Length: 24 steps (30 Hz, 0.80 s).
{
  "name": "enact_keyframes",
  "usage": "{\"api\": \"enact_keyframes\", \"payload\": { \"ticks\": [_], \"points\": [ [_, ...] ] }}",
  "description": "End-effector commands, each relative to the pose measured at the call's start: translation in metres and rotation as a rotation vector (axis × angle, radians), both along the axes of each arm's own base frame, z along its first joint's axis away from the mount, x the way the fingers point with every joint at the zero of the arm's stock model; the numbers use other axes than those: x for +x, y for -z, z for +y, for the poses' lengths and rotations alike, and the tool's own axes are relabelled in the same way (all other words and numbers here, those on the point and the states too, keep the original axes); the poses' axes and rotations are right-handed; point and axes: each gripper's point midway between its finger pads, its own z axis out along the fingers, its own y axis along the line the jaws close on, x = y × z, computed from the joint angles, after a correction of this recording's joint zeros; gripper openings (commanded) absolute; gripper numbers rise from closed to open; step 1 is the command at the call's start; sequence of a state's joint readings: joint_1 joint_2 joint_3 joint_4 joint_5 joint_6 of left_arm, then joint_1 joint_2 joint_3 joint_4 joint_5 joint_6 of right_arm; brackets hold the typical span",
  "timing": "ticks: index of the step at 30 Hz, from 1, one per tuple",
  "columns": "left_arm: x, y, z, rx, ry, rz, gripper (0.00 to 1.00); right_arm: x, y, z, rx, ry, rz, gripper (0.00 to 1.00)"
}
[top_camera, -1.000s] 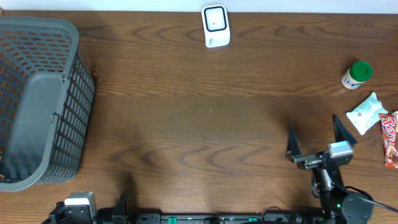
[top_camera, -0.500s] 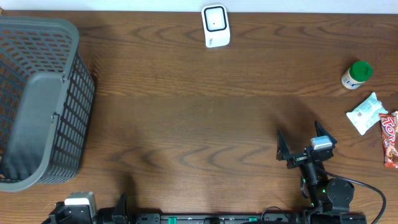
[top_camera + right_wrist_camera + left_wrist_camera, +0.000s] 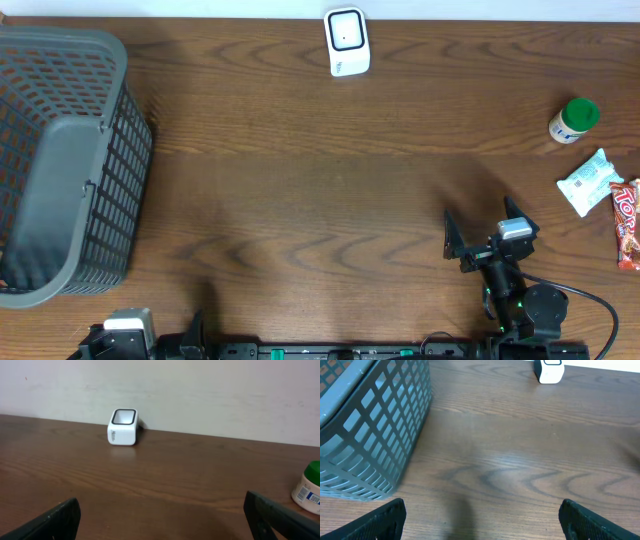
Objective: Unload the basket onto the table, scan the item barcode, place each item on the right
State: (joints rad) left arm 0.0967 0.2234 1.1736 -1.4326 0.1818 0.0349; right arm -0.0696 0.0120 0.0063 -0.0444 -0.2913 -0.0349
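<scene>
Your right gripper (image 3: 480, 215) hovers over the near right part of the table (image 3: 300, 200) with its jaws spread wide and nothing between them; your left gripper (image 3: 480, 510) sits at the near left edge, just as wide open and equally empty. The white scanner (image 3: 346, 42) stands at the far edge of the table, about centre, with its dark window on top. The items you might scan lie together at the right edge, well apart from both grippers: a small bottle with a green cap (image 3: 573, 119) farthest back, a white packet (image 3: 585, 182) nearer, and a red wrapper (image 3: 627, 222) just beside the packet, probably a candy bar, though the frame edge cuts it off. No barcode is readable from these views. A grey mesh basket (image 3: 125, 170) fills the left side of the table.
</scene>
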Motion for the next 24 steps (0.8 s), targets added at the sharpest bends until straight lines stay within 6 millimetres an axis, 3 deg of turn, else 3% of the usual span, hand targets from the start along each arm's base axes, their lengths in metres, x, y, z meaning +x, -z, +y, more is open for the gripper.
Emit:
{"api": "enact_keyframes", "payload": {
  "ticks": [1, 8, 14, 18, 24],
  "points": [
    [-0.001, -0.002, -0.001, 0.009, 0.012, -0.01, 0.98, 0.0, 0.0, 0.001, -0.004, -0.001, -0.001, 0.99],
    [-0.001, -0.002, -0.001, 0.009, 0.012, -0.01, 0.98, 0.0, 0.0, 0.0, -0.006, 0.0, -0.002, 0.99],
    [-0.001, -0.002, -0.001, 0.009, 0.012, -0.01, 0.98, 0.003, 0.003, -0.02, 0.017, 0.12, 0.016, 0.99],
    [-0.001, -0.002, -0.001, 0.009, 0.012, -0.01, 0.98, 0.004, 0.009, -0.031, 0.102, 0.191, 0.052, 0.99],
    [-0.001, -0.002, -0.001, 0.009, 0.012, -0.01, 0.98, 0.007, 0.024, -0.031, 0.092, 0.193, 0.117, 0.99]
  ]
}}
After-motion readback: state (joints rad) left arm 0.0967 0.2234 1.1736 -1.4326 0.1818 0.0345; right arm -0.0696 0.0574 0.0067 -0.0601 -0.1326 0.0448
